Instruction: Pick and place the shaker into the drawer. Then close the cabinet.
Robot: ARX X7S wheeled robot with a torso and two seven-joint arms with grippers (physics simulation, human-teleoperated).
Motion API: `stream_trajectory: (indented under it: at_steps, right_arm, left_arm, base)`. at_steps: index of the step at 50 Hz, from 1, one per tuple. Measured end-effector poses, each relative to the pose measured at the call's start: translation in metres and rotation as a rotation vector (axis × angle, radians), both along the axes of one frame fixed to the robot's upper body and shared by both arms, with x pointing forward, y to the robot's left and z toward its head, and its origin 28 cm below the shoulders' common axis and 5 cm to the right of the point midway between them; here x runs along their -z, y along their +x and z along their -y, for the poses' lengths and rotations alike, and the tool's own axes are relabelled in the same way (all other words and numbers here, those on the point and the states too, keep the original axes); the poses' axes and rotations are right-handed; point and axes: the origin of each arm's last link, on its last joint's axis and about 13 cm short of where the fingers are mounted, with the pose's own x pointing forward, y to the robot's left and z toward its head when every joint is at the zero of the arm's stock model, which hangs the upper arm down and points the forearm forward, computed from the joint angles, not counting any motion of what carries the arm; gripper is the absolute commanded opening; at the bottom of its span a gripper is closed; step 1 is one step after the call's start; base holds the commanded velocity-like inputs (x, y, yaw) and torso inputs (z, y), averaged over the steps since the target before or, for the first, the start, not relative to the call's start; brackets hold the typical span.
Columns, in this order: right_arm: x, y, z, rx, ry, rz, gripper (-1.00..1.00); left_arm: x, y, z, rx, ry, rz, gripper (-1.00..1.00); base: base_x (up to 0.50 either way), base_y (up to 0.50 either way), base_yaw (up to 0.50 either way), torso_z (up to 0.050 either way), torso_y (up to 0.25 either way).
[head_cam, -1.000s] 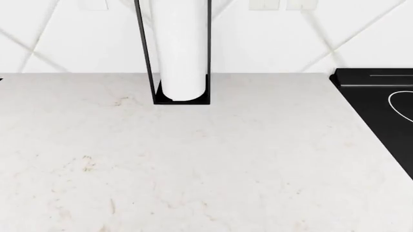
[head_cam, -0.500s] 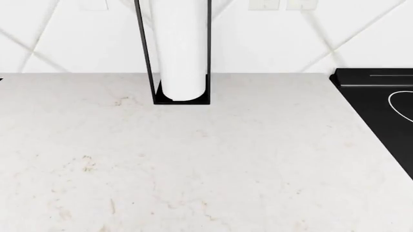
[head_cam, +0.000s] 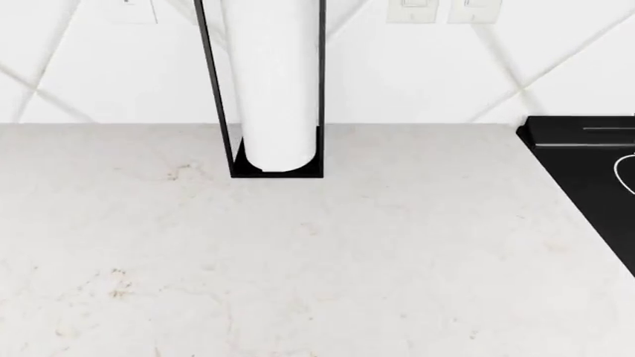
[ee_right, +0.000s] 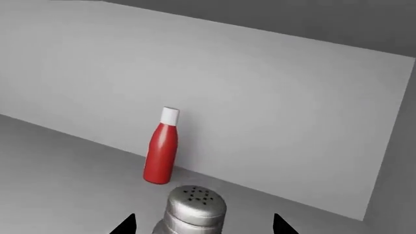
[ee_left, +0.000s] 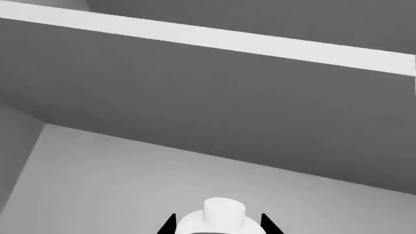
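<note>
The silver shaker point(ee_right: 192, 204), with a perforated top, stands upright on the pale grey shelf of the cabinet point(ee_right: 58, 165). My right gripper point(ee_right: 202, 225) is open around it, with a clear gap between each fingertip and the shaker. In the left wrist view, a white capped bottle point(ee_left: 219, 210) sits between the fingers of my left gripper point(ee_left: 218, 226), whose tips press against its sides. Behind it are the cabinet's grey wall and a white-edged shelf point(ee_left: 195, 36). Neither gripper shows in the head view.
A red sauce bottle point(ee_right: 160, 151) with a white cap stands against the grey wall just beyond the shaker. The head view shows a speckled countertop point(head_cam: 317, 268), a paper towel roll in a black frame point(head_cam: 273, 97) at the back and a black cooktop point(head_cam: 595, 171) at right.
The head view has shifted: the towel holder and the cooktop now sit lower in the picture, and wall switches show at the top.
</note>
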Motion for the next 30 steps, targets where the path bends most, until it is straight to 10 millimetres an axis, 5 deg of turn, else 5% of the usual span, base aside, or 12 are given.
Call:
stream_trajectory:
  at_steps: [7,8,20,30]
  right_arm:
    - [0.002,0.001,0.002,-0.008,0.001,-0.011,1.00]
    - [0.002,0.001,0.002,-0.011,0.000,-0.011,-1.00]
    - [-0.003,-0.002,0.003,-0.042,-0.027,0.024,-1.00]
    - [-0.024,-0.023,-0.006,-0.020,-0.108,0.238,-1.00]
  left_arm:
    - [0.002,0.003,-0.001,0.000,-0.006,-0.005,-1.00]
    - [0.002,0.004,-0.001,0.000,-0.006,-0.005,-1.00]
    - [0.004,0.006,-0.001,-0.001,-0.003,-0.010,-1.00]
    - [0.000,0.000,0.001,0.032,-0.008,0.013,-1.00]
  base:
    - [0.43,0.00,0.00,0.000,0.002]
    - [0.00,0.00,0.00,0.000,0.000]
    - [0.00,0.00,0.00,0.000,0.001]
    - [0.00,0.00,0.00,0.000,0.000]
